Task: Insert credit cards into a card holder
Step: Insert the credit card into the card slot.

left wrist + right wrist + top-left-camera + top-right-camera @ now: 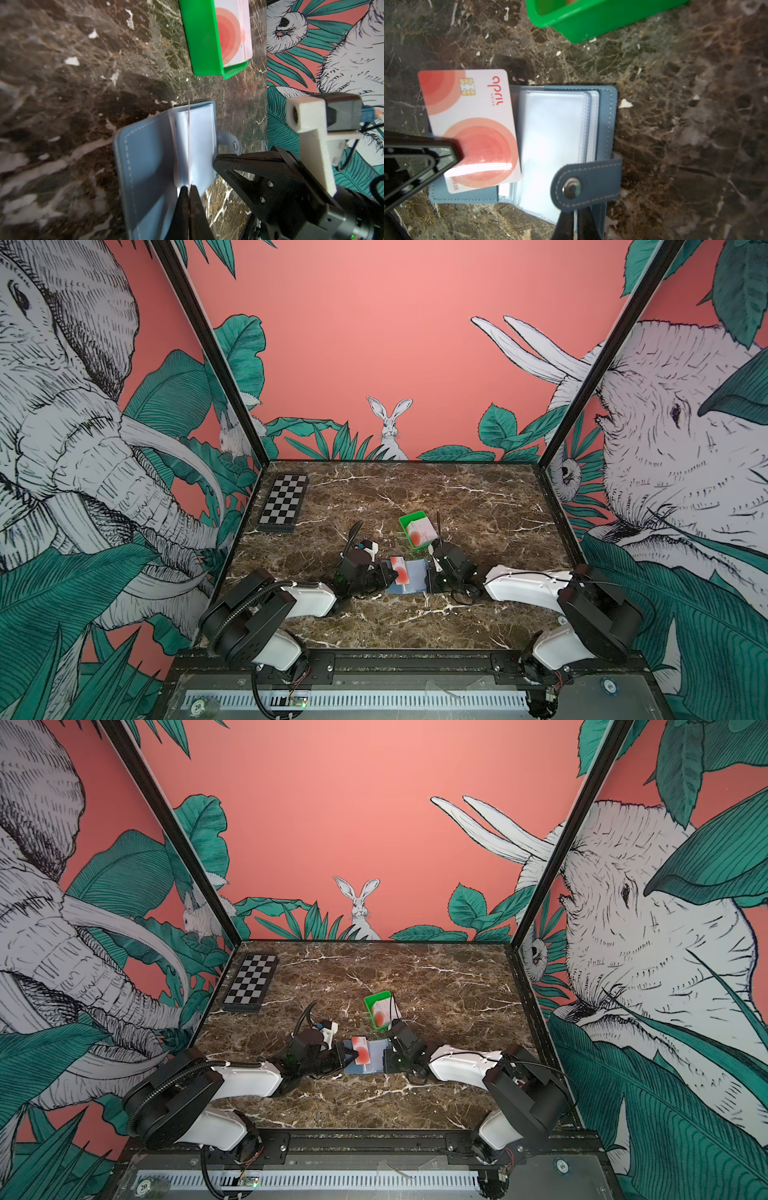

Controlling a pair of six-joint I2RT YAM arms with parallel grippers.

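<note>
left gripper (189, 192): jaws clamped on a credit card (473, 116), above the left cover.
right gripper (576, 216): jaws pinching the card holder (554, 135) by its right edge.
card holder: open on the marble table (415, 626).
more cards (422, 533): in the green tray (404, 526).

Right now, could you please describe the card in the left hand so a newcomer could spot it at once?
On the marble table, find the open slate-blue card holder near the middle. The card hangs over its left half, pinched by the left hand; the other cards lie in the green tray behind.
</note>
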